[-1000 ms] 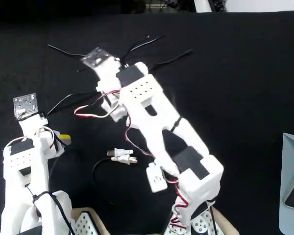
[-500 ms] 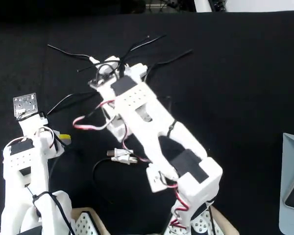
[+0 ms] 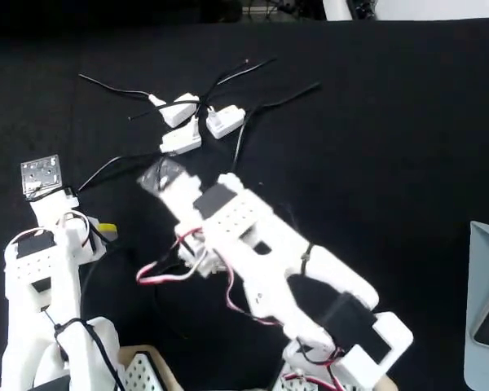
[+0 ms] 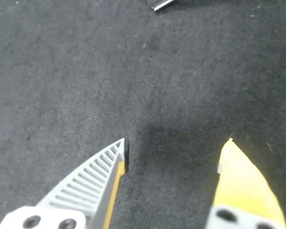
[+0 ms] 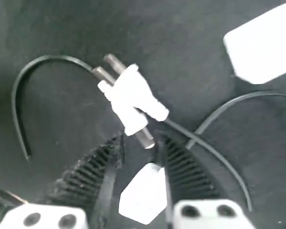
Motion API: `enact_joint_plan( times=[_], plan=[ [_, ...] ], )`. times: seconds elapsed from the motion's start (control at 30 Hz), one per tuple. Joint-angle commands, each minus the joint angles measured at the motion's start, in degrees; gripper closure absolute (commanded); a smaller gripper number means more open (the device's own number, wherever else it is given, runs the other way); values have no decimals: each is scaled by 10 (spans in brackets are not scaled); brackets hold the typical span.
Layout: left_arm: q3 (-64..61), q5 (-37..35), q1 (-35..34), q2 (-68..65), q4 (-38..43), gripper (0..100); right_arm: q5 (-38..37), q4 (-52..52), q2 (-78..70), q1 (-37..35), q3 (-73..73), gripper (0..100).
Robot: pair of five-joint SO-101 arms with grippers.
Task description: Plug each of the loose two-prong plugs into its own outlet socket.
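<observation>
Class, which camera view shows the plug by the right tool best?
The right wrist view: the plug lies close before the right tool, its prongs plain to see. In the high view the right arm seems to cover it. The left wrist view faces the table elsewhere.

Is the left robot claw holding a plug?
No, the left gripper has its fingers spread wide apart, with just the bare black table showing between them.

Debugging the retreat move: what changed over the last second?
The right arm pulled back from the far white connectors toward its base, uncovering them. Its gripper is now open just over the loose plug. The left arm stayed put.
</observation>
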State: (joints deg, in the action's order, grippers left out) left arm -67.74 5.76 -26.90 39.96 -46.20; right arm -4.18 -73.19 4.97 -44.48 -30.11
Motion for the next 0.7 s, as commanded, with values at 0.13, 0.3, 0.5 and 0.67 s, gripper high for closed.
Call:
enact_joint_plan(
  times=[0.13,0.3,0.5,0.67],
  plan=[
    [11,-4,-3,14,9,688,-39,27,28,-35,-8,861],
    [11,-4,-3,14,9,688,-78,31,27,-35,-10,861],
    [11,-4,-2,14,9,689,-98,33,-13,-35,-6,861],
    [11,-4,-1,14,9,689,-98,48,-82,-33,11,864]
  ],
)
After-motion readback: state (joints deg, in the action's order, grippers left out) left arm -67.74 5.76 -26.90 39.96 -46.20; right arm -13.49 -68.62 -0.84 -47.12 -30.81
